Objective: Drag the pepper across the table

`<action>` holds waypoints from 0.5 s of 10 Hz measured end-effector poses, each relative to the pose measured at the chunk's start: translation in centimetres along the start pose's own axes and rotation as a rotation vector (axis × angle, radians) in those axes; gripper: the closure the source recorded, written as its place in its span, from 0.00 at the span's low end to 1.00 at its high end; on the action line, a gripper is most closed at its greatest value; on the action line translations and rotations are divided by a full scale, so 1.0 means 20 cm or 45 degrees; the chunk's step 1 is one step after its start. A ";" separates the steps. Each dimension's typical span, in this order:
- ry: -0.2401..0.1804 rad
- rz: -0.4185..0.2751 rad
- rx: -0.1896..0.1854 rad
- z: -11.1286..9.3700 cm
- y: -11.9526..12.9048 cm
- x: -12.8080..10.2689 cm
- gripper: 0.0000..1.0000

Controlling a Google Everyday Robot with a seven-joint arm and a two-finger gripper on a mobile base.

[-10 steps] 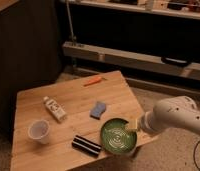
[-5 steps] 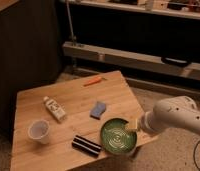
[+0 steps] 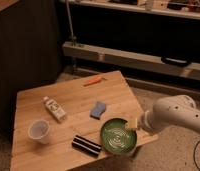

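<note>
Tool [image 3: 133,125] sits at the near right edge of the desk [image 3: 73,95], over the rim of a green plate [image 3: 115,141]. It is partly open; cannot tell any hold. Pepper [image 3: 93,80] lies on the desk's far edge, well beyond and left of the tool. Sponge [image 3: 98,109] lies left of the tool, nearer it.

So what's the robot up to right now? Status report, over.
Gripper at green plate's right rim, well short of target. Pepper lying free at table's far edge. Blue sponge sits between plate and pepper.
</note>
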 end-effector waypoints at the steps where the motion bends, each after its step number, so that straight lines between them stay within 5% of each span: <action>1: 0.001 0.000 0.000 0.03 0.02 -0.11 0.27; 5: -0.010 0.018 0.005 0.10 0.10 -0.60 0.27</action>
